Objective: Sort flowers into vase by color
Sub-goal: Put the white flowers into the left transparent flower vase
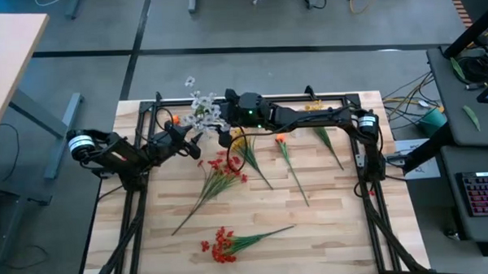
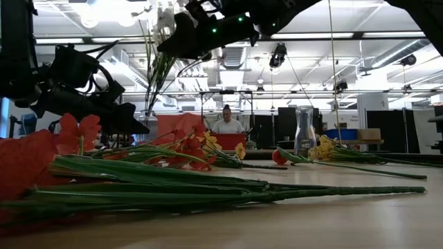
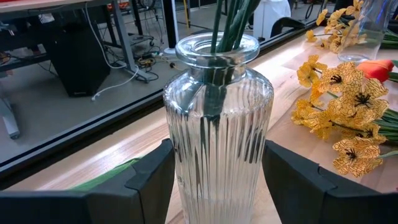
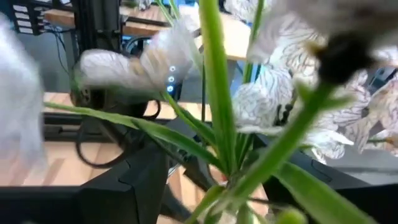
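A ribbed clear glass vase (image 3: 217,124) stands upright on the table at the far left, with green stems in its neck (image 3: 224,25). Those stems carry white flowers (image 1: 204,114), which rise above the vase. My left gripper (image 3: 217,180) is shut on the vase. High above the table, my right gripper (image 4: 224,186) is open at the white blossoms (image 4: 273,99). Their stems (image 4: 214,93) pass between its fingers, and I see no touch. Red flowers (image 1: 221,174) lie on the table's middle, with more red ones (image 1: 223,243) nearer the front edge. My left gripper pinches the vase's ribbed body (image 3: 180,155) between its two fingers, one on each side. The fingers come nearly level from the table's left side. The vase stands upright with its base on the table.
Yellow flowers (image 3: 342,106) and an orange-headed flower (image 1: 281,140) lie right of the vase. Loose green stems (image 1: 330,146) lie toward the right. A second clear vase (image 2: 303,131) stands at the far edge. A black frame (image 1: 359,174) borders the table. A person (image 2: 227,123) sits beyond it.
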